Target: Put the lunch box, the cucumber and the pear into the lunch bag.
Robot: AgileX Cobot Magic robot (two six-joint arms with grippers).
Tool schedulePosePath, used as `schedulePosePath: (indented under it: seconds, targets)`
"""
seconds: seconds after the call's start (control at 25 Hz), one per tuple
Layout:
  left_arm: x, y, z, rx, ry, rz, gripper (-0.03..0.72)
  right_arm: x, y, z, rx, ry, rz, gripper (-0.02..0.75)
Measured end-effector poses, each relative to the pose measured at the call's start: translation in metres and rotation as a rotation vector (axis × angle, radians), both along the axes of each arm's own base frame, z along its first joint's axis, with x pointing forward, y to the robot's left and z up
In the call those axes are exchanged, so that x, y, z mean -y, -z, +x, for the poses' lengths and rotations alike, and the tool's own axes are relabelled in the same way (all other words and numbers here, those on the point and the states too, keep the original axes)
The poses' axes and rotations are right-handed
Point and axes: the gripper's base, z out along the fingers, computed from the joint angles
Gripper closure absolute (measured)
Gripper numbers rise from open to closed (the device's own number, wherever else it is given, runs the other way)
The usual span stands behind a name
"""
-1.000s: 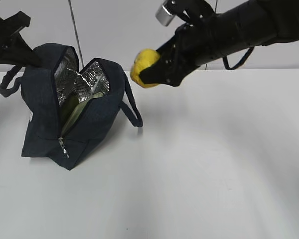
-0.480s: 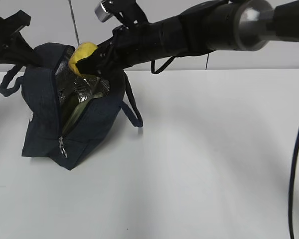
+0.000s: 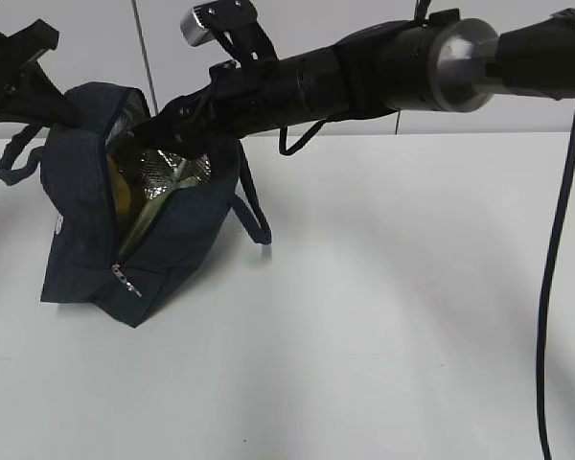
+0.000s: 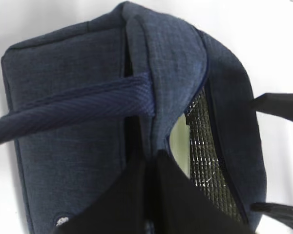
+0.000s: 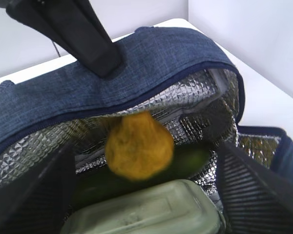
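Note:
The navy lunch bag [image 3: 81, 244] stands open on the white table, its foil lining showing. My left gripper [image 3: 50, 103] is shut on the bag's upper rim [image 4: 151, 112] and holds the mouth open; its closed tips [image 4: 149, 163] pinch the fabric. My right gripper [image 3: 165, 123] is at the bag's mouth, fingers wide apart. Between them, touching neither, the yellow pear [image 5: 139, 146] shows blurred inside the bag; it also shows in the exterior view [image 3: 118, 190]. Below it lie the dark cucumber [image 5: 195, 158] and the sage-green lunch box [image 5: 146, 212].
The bag's free handle [image 3: 256, 206] hangs on its right side and the zipper pull [image 3: 125, 279] hangs low at the front. The left arm's finger [image 5: 83, 34] crosses the top of the right wrist view. A black cable [image 3: 556, 287] hangs at the far right.
My right gripper carried the pear leftward to the bag's mouth, then opened. The pear has left the fingers and dropped into the bag. The left gripper has held still.

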Motion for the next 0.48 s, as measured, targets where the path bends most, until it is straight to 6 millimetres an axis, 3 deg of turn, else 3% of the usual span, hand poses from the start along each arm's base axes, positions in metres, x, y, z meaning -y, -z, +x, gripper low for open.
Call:
schedulePosePath:
  seconds: [0.2, 0.32, 0.48]
  targets:
    - [0.000, 0.000, 0.000, 0.001, -0.002, 0.000, 0.681, 0.019, -0.018, 0.011, -0.071, 0.181, 0.030, 0.070]
    - [0.000, 0.000, 0.000, 0.001, -0.002, -0.002, 0.681, 0.038, -0.024, 0.020, -0.225, 0.299, 0.100, 0.070]
    - [0.000, 0.000, 0.000, 0.001, -0.003, -0.009, 0.681, 0.058, -0.017, 0.024, -0.476, 0.406, 0.130, 0.087]
